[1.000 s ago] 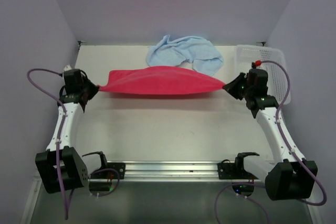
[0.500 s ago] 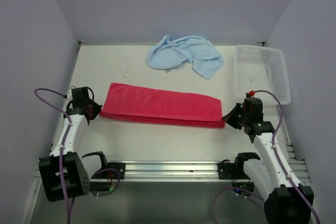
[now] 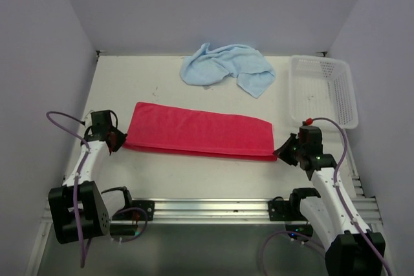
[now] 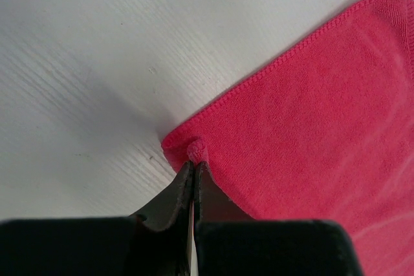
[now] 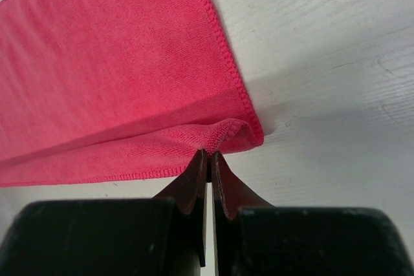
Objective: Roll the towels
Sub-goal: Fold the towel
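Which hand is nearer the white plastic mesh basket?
Right. The right hand sits just on the near side of the white plastic mesh basket, pinching one end of the red-pink terry towel; the left hand pinches the far end, across the table.

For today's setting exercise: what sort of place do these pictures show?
Likely a robotics test cell: plain lilac walls box in a white table, a white robot arm stands at each end of an aluminium rail, and a red-pink terry towel is the workpiece.
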Controlling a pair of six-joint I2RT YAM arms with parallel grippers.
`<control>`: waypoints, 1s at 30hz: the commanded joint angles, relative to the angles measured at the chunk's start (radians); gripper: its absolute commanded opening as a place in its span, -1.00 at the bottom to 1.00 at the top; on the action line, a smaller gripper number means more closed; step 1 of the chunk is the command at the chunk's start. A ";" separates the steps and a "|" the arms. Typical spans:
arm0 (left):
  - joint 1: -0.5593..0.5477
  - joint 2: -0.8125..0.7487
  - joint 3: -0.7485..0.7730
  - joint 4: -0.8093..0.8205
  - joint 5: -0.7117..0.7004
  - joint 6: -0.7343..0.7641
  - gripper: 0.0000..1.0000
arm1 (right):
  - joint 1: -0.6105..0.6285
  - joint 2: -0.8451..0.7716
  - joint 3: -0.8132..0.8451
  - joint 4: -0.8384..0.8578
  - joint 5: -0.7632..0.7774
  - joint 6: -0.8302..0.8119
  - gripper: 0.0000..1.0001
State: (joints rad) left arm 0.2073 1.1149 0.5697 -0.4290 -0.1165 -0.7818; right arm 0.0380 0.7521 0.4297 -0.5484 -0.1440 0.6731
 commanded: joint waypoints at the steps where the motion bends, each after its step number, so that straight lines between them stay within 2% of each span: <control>1: 0.009 -0.003 0.067 0.059 -0.025 0.015 -1.00 | -0.006 0.019 0.041 0.013 0.047 0.023 -1.00; 11: 0.009 0.092 0.156 0.102 0.011 0.012 -1.00 | -0.006 0.142 0.162 0.060 0.098 0.056 -1.00; 30: -0.009 0.356 0.338 0.208 0.080 0.004 -1.00 | -0.006 0.512 0.363 0.215 0.136 0.068 -1.00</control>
State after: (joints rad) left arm 0.2024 1.4303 0.8494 -0.2935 -0.0273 -0.7826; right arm 0.0380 1.2327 0.7403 -0.3885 -0.0528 0.7338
